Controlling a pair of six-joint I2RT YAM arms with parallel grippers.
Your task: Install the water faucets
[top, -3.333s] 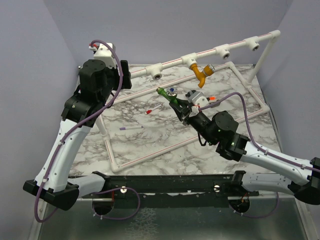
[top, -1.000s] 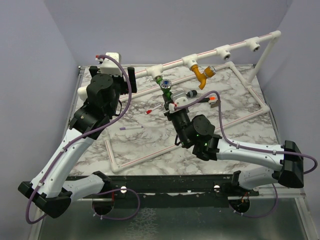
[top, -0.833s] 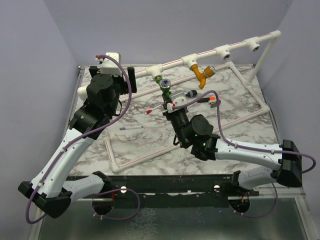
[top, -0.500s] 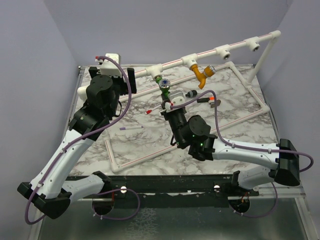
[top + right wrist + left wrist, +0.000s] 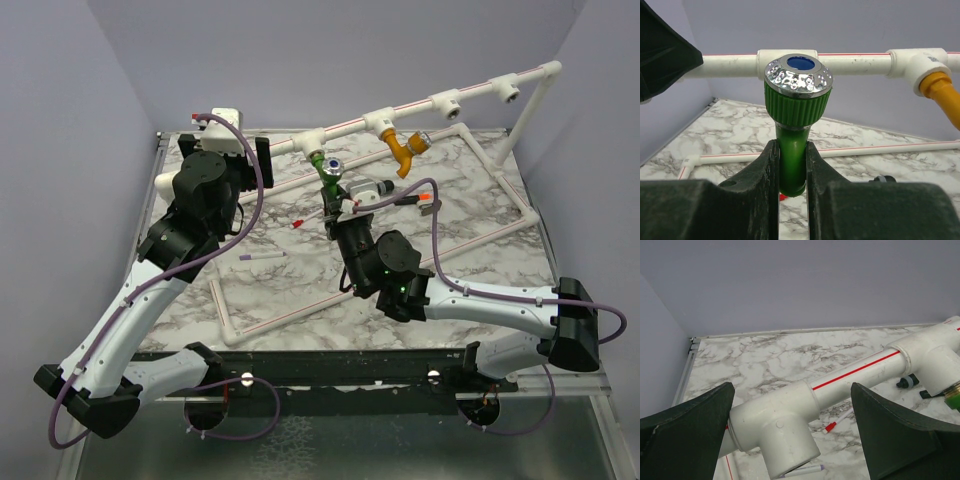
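My right gripper [image 5: 337, 200] [image 5: 791, 146] is shut on the green faucet [image 5: 327, 172] [image 5: 792, 150]. It holds the stem, silvery blue-centred cap up, just below the second T-socket [image 5: 311, 140] from the left of the white red-striped pipe frame. The faucet's green and brass end shows at the right edge of the left wrist view [image 5: 953, 400], at a socket [image 5: 935, 362]. The mustard-orange faucet [image 5: 405, 147] [image 5: 943, 96] hangs from the third T-socket [image 5: 383, 122]. My left gripper [image 5: 262, 156] [image 5: 790, 432] is open, its jaws wide on either side of the top pipe at a fitting [image 5: 777, 425].
A red-capped pen [image 5: 305, 219] [image 5: 838, 421] and a purple pen [image 5: 262, 256] lie on the marble table. A small black part [image 5: 384, 187] [image 5: 906, 381] and an orange-tipped piece [image 5: 421, 199] lie right of the green faucet. The frame's base pipes [image 5: 290, 310] ring the table.
My right gripper has carried the green faucet a short way to the second T-socket from the left. The left arm has turned a little at the top pipe.
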